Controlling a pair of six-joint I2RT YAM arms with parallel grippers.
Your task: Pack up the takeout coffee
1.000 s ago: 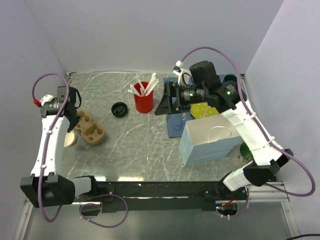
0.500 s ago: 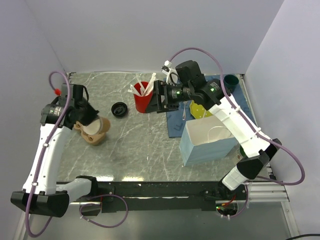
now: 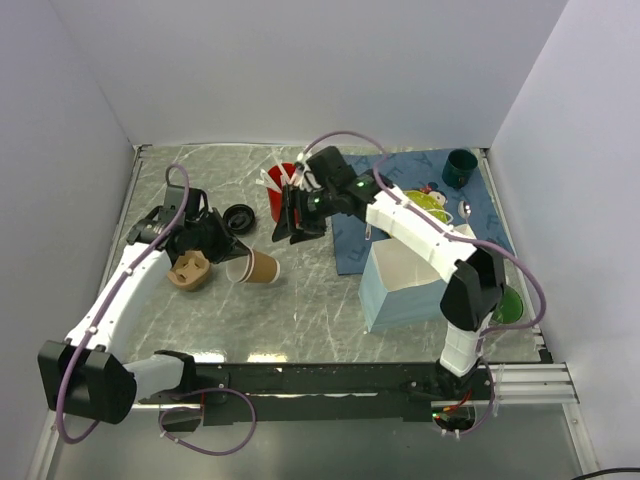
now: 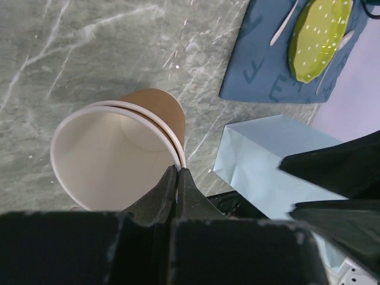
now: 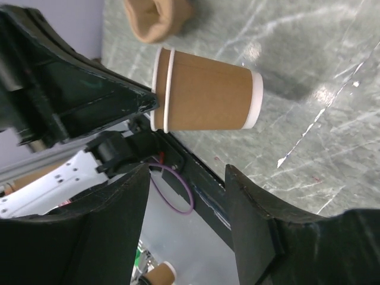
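While a loose black cup lid lies untouched just left of the red utensil cup (image 3: 281,202), both arms have moved within the last second. The left gripper (image 4: 177,175) has carried a lidless paper cup (image 3: 258,268) away from the pulp carrier (image 3: 189,269). It now holds the cup on its side in front of the red cup, fingers clenched on the white rim. The wrist view shows two rims, so this may be two nested cups.

The right gripper (image 3: 292,228) has swung over from the blue mat (image 3: 350,245) to hang just in front of the red cup, near the held cup's base. Its fingers are spread and grasp nothing, though they are narrowing. This looks like a handover or a separating of cups, not yet the packing itself.

The blue paper bag (image 3: 405,285) stands well to the right of the red cup. Both grippers are near the loose black lid, and the red cup's white utensils stick up right beside the right gripper, so a careless swing could knock either.
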